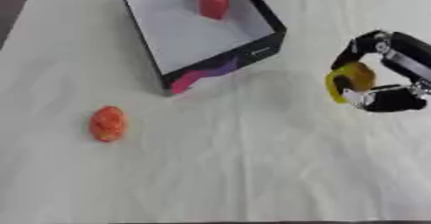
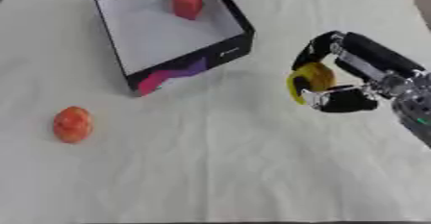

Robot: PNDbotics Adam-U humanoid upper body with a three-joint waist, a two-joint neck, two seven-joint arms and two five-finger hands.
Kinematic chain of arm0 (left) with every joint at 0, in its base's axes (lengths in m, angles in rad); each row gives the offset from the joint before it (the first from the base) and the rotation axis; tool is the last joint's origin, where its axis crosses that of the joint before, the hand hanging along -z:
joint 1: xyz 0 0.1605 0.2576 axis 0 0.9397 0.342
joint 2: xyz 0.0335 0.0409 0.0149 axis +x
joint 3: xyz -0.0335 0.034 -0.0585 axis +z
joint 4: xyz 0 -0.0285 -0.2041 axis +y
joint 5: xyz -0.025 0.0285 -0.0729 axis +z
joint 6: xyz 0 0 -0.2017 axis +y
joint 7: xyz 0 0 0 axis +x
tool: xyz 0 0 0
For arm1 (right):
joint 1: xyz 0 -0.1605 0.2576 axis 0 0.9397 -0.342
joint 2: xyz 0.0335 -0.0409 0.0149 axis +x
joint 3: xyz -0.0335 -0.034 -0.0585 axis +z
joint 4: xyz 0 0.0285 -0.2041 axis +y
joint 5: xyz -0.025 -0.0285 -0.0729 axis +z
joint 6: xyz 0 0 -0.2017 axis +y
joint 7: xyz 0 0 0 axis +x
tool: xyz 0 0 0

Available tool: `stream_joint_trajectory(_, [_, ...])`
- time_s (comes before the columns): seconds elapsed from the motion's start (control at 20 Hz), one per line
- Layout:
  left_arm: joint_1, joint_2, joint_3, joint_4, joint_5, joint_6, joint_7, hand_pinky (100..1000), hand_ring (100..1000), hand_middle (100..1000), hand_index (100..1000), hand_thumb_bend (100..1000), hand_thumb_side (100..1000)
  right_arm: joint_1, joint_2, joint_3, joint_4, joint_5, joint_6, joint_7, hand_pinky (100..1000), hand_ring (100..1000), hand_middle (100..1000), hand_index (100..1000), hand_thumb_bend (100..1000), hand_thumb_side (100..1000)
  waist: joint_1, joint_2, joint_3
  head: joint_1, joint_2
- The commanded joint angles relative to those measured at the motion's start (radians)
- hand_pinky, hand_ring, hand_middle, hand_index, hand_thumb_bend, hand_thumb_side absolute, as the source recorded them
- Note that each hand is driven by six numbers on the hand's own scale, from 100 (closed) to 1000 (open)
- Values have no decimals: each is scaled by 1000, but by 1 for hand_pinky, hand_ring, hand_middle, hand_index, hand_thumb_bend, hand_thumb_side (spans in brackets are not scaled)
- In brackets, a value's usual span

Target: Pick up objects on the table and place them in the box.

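Right hand (image 1: 380,89) grips a yellow object (image 1: 349,80) beside the box (image 1: 268,23).

Open black box with white inside and pink-purple mark on its front wall (image 1: 215,62): one
Red block inside the box (image 1: 214,0): one
Orange-red rounded object on the white cloth (image 1: 107,123): one
Yellow curved object held in the black robot hand (image 2: 310,81): one
Black robot hands in view (image 2: 345,91): one, the right
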Motion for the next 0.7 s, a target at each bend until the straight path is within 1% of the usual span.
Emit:
stream_joint_trajectory(0.05, [-23, 26, 22, -26, -5, -10, 10, 810, 758, 761, 778, 146, 559, -54, -73, -19, -24, -60, -11, -15, 737, 573, 523, 639, 100, 181, -1, -24, 8, -11, 0])
stream_joint_trajectory(0.2, [-57, 12, 25, -39, -6, -30, 12, 807, 758, 763, 779, 150, 537, -137, -94, -16, -24, -112, 16, -20, 740, 573, 523, 638, 100, 162, -7, -30, 31, -37, 9])
stream_joint_trajectory(0.3, [-91, 0, 25, -41, -7, -59, 12, 804, 759, 766, 780, 156, 518, -202, -99, -16, -7, -145, 40, -29, 741, 572, 522, 637, 100, 144, -12, -34, 53, -55, 13])
stream_joint_trajectory(0.35, [-110, -7, 23, -41, -8, -74, 11, 803, 759, 771, 780, 159, 510, -236, -100, -15, 11, -159, 47, -34, 742, 571, 523, 636, 100, 213, -14, -35, 66, -65, 15])
stream_joint_trajectory(0.4, [-131, -17, 20, -41, -7, -90, 9, 802, 759, 773, 780, 163, 503, -270, -98, -12, 34, -171, 51, -40, 741, 571, 521, 635, 100, 123, -18, -37, 82, -78, 16])
stream_joint_trajectory(0.6, [-209, -63, 3, -41, 4, -135, -5, 800, 763, 790, 784, 175, 486, -386, -82, 6, 131, -189, 40, -58, 743, 570, 521, 633, 100, 100, -31, -42, 144, -126, 13])
stream_joint_trajectory(0.7, [-243, -88, -5, -41, 9, -149, -14, 866, 766, 787, 781, 184, 474, -435, -66, 18, 181, -188, 32, -63, 743, 569, 521, 633, 100, 100, -38, -42, 178, -152, 11])
